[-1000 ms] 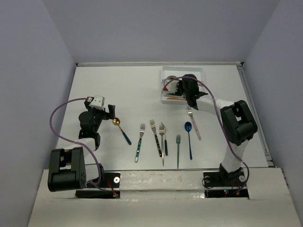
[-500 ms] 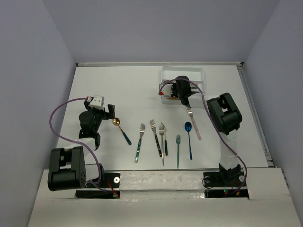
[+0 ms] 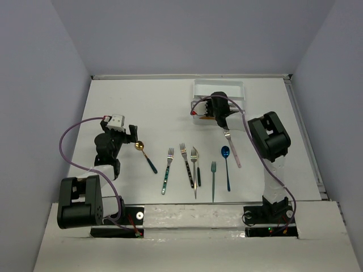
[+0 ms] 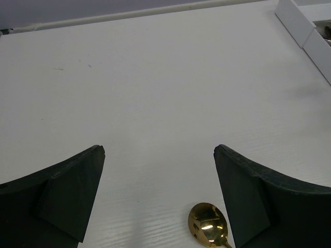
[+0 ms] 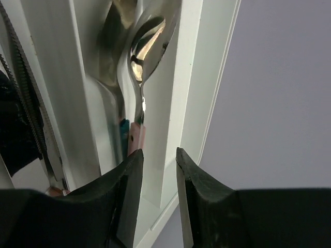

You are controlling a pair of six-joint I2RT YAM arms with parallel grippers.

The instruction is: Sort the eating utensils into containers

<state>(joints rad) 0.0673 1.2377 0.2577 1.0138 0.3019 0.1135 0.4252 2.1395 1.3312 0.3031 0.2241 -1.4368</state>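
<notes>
My right gripper [image 3: 211,110] is low over the middle of the white tray [image 3: 238,85] that holds cutlery. In the right wrist view its jaws [image 5: 159,152] stand slightly apart with only a tray wall [image 5: 173,103] in the gap. Just past the fingertips, a silver spoon with a pink handle [image 5: 136,135] lies in a compartment beside other cutlery. My left gripper [image 3: 131,135] is wide open over the table. A gold spoon [image 4: 208,226] lies just inside its right finger. Several eating utensils lie in a row mid-table, among them a blue spoon [image 3: 226,164] and a teal fork [image 3: 213,180].
A fork with a pale pink handle [image 3: 231,146] lies just in front of the tray, close to my right arm. The tray's corner [image 4: 302,26] shows at the top right of the left wrist view. The table's raised rim [image 3: 187,75] runs along the back.
The right arm has folded, its elbow swinging back and up, and its gripper has lowered over the tray's middle. The left arm and the loose utensils have not moved.
</notes>
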